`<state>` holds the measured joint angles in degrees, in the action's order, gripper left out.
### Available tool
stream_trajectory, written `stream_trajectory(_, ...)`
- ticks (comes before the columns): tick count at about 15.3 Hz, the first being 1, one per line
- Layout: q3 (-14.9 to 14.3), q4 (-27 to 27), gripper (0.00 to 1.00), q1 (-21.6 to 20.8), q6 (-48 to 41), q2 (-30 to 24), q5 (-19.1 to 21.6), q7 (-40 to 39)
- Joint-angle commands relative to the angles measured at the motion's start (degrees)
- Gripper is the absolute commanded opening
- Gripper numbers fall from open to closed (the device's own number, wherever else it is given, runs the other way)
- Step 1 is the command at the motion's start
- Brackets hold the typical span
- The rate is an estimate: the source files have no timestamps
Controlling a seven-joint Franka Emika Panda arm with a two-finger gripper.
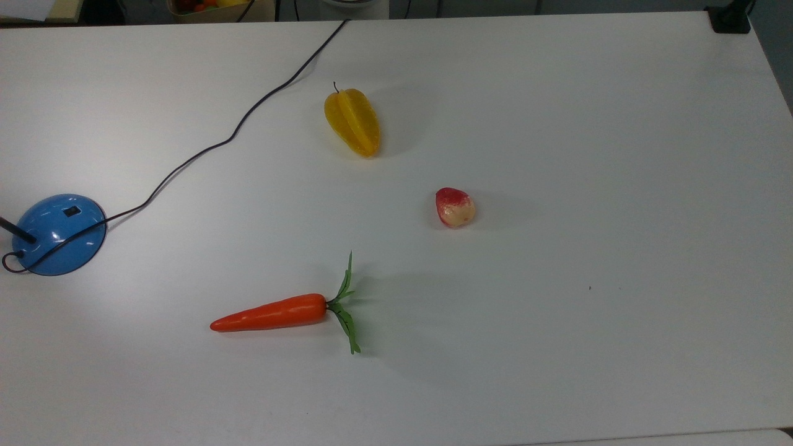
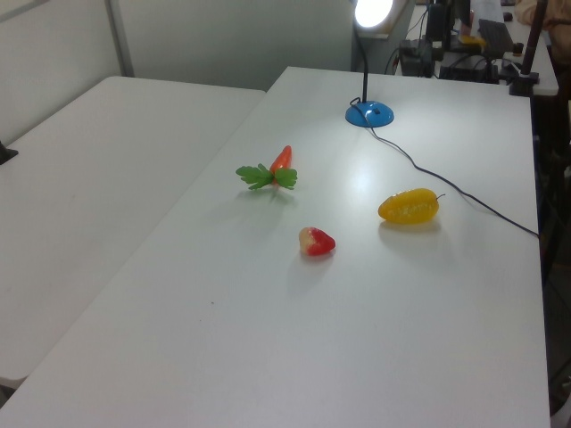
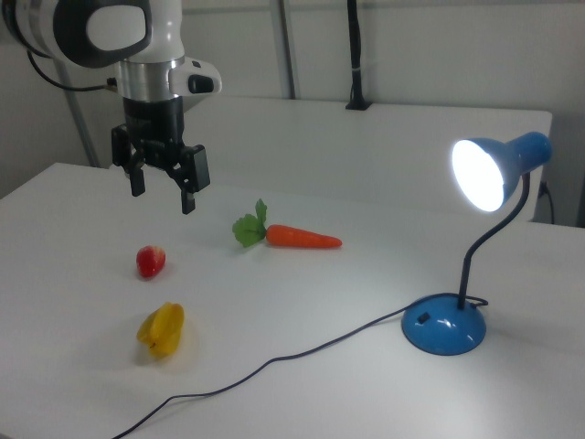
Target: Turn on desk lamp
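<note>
White counter (image 1: 557, 124): carries desk lamp (image 3: 445, 327), lit, blue base at the right view's right, switch (image 3: 422, 319) facing front; cord (image 1: 204, 148) trailing away. Also carrot (image 3: 302, 238), strawberry (image 3: 151, 261), starfruit (image 3: 161, 330). Tool (image 3: 162, 187): raised above the strawberry, fingers spread, empty, well apart from lamp. Risk: bulb already glows, so a further press would likely switch it off.
</note>
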<state>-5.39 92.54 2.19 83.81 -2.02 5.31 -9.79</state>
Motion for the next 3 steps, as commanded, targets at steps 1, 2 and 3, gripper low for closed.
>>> stream_trajectory(1, -0.3, 0.7, 1.00, -0.3, -0.7, -1.2, -0.9, -0.4)
stream_trajectory(2, -0.3, 0.7, 1.00, -0.3, -0.7, -1.2, -0.9, -0.4)
stream_trajectory(3, -0.3, 0.7, 1.00, -0.3, -0.7, -1.2, -0.9, -0.3)
